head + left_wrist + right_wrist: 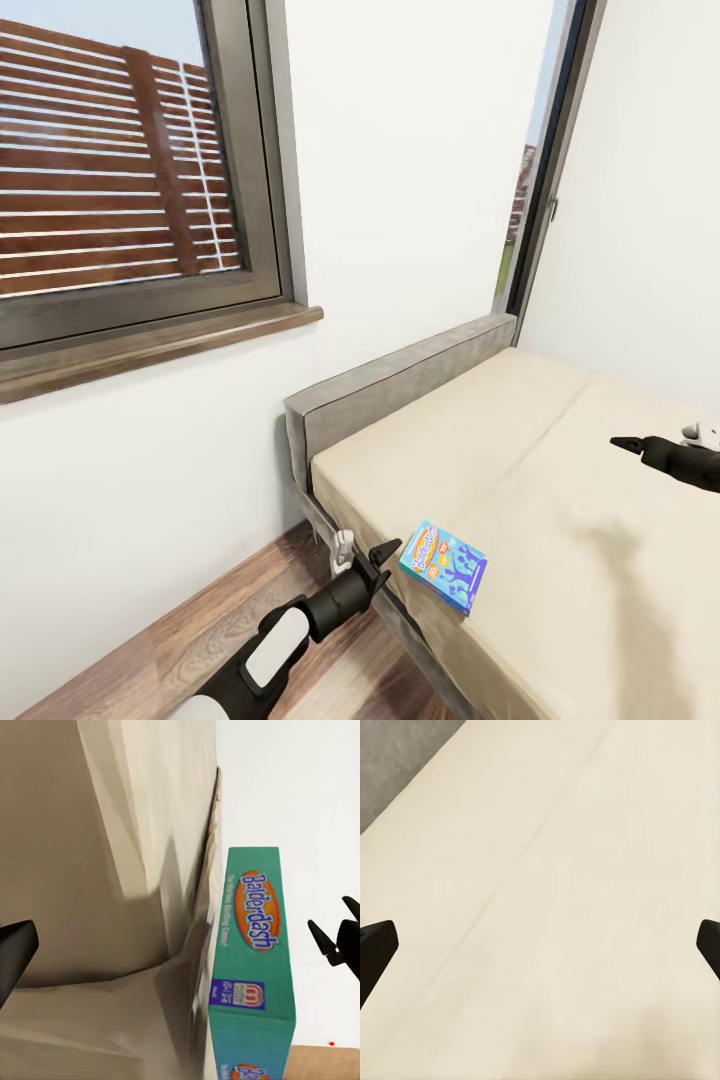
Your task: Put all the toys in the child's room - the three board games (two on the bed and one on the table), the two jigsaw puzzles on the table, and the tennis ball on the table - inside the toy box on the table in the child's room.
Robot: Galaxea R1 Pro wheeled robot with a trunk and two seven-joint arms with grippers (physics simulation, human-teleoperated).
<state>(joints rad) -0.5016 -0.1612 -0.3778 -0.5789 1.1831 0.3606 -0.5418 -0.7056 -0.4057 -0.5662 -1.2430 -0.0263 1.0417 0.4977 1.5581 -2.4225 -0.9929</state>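
Blue board game (443, 566) (bed's edge) beside spread left claw (385, 553).

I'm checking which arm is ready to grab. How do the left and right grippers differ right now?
The left gripper sits low at the bed's near edge, just beside the blue board game; the right gripper hangs over bare mattress, far from that box. The left wrist view shows the box between the fingers; the right wrist view shows bedding. Both are open and hold nothing.

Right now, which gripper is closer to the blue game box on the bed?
The left gripper: its open fingers sit just beside the blue board game at the bed edge. The right gripper, also open, hovers farther up the mattress, well away from the box.
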